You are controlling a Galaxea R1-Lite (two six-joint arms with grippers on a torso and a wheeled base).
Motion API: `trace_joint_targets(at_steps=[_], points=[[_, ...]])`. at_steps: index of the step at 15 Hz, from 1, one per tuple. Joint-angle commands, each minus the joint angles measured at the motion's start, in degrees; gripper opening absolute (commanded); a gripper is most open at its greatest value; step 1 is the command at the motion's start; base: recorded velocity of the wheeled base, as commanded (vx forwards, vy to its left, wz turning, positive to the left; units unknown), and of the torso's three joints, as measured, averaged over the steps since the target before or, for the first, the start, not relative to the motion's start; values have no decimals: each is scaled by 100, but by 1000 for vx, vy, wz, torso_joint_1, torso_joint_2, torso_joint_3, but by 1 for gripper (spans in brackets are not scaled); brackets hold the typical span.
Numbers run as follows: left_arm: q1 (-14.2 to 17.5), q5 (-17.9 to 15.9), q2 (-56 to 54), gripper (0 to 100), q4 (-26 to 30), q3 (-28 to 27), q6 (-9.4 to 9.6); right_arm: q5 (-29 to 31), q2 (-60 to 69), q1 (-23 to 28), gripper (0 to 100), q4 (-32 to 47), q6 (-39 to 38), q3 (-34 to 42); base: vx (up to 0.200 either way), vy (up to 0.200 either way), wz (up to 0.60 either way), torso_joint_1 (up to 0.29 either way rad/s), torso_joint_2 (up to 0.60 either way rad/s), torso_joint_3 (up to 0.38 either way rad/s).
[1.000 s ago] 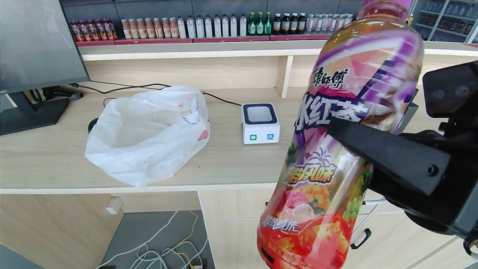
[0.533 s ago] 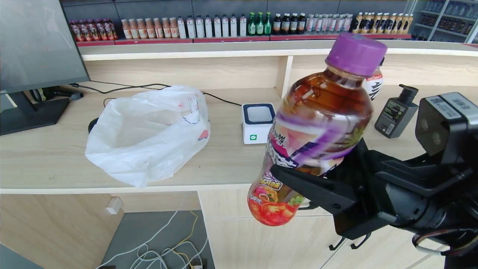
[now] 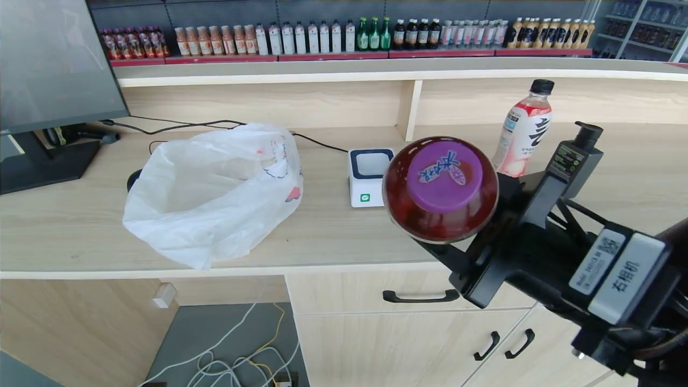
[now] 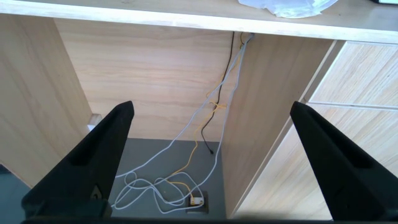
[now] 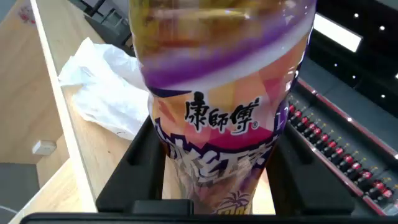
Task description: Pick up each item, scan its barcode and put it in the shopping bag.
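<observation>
A tea bottle point(image 3: 441, 188) is gripped around its body by the right end effector point(image 3: 473, 226), whose fingers are closed against the label from both sides. It is held in the air over the front edge of the table point(image 3: 64, 231), with its purple cap turned towards the head camera. Dark amber-red liquid is seen around the cap, and a label in purple, pink and white is seen in the right wrist view. At the far left a dark monitor point(image 3: 54, 64) is stood on the table. The left end effector point(image 4: 211, 106) is held low before the open bay under the table, its fingers spread wide apart and gripping nothing, with loose cables point(image 4: 168, 186) on the floor beyond. A crumpled white shopping bag point(image 3: 215, 188) lies on the table with its mouth open. A small white scanner point(image 3: 368, 177) is set just beside the bag, and its right edge is covered by the held bottle. Farther right a pink-labelled bottle point(image 3: 524, 134) with a black cap stands upright, and next to it a dark pump bottle point(image 3: 572, 158); their lower parts are hidden by the right end effector. Rows of drinks are lined up on a shelf point(image 3: 333, 55) behind.
</observation>
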State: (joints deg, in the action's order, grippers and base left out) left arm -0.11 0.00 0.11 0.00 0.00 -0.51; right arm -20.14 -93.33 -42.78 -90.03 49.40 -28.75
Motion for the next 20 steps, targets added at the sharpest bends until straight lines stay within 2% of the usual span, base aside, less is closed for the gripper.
trace_joint_targets(at_steps=[1, 2, 5, 8, 10, 13, 20], points=[[2, 0, -2, 100, 0, 0, -2, 142, 729, -222, 0, 3, 668, 625, 0, 0, 0, 0, 0, 0], [2, 0, -2, 100, 0, 0, -2, 151, 896, -275, 0, 3, 958, 959, 0, 0, 0, 0, 0, 0], [2, 0, -2, 100, 0, 0, -2, 151, 1027, -627, 0, 3, 1450, 1213, 0, 0, 0, 0, 0, 0], [-7, 0, -2, 100, 0, 0, -2, 142, 992, -1119, 0, 275, 1819, 871, 0, 0, 0, 0, 0, 0], [2, 0, -2, 100, 0, 0, -2, 98, 940, -1532, 0, 1356, 2355, 422, 0, 0, 0, 0, 0, 0], [2, 0, -2, 100, 0, 0, -2, -175, 904, -1655, 0, 2156, 2698, -254, 0, 0, 0, 0, 0, 0], [2, 0, -2, 100, 0, 0, -2, -315, 685, -2147, 0, 2244, 3428, -131, 0, 0, 0, 0, 0, 0]])
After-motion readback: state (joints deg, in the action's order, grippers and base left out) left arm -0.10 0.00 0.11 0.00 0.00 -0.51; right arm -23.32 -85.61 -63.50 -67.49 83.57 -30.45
